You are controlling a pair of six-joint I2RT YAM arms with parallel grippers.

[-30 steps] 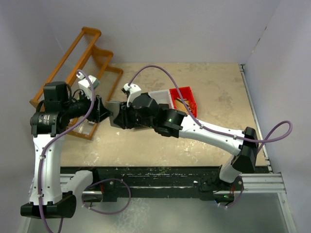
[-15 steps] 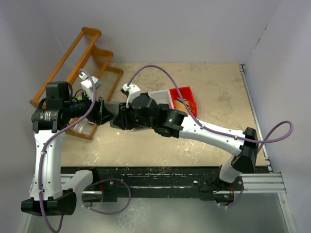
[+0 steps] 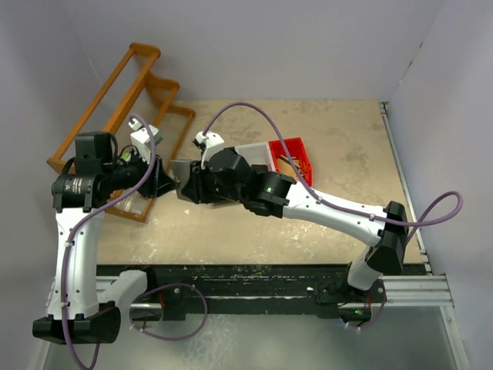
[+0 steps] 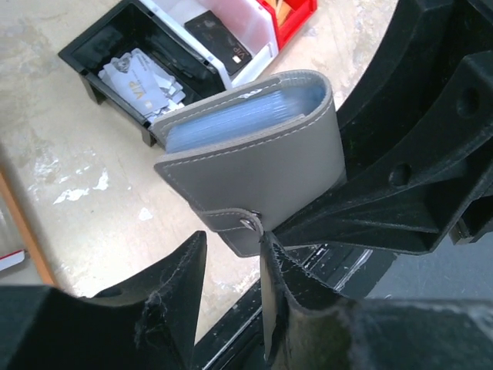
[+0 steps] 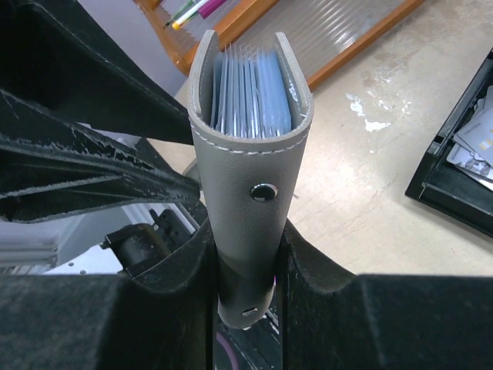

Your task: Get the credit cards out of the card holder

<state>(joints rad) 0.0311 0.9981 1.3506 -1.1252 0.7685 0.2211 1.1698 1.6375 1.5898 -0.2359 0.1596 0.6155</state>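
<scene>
The card holder (image 5: 250, 154), a slate-grey stitched case with a snap stud, is held upright above the table with my right gripper (image 5: 245, 227) shut on its lower end. Bluish clear sleeves (image 4: 239, 116) fill its open top. In the left wrist view the card holder (image 4: 254, 166) shows its side, and its clasp tab (image 4: 243, 225) hangs at the tips of my left gripper (image 4: 233, 239). The jaws stand apart and the tab touches the right fingertip. Pale credit cards (image 4: 142, 81) lie in a black bin (image 4: 100, 46). From above, both grippers meet at the card holder (image 3: 179, 169).
A white bin (image 4: 254, 35) holding a black card (image 4: 219, 42) stands beside the black bin, and a red bin (image 3: 293, 158) lies further right. An orange wooden rack (image 3: 131, 92) leans at the back left. Walls close in on the left, back and right.
My left gripper pushed right against the card holder, then drew back a little to the left, and its jaws narrowed. The right arm and the card holder stayed put.
</scene>
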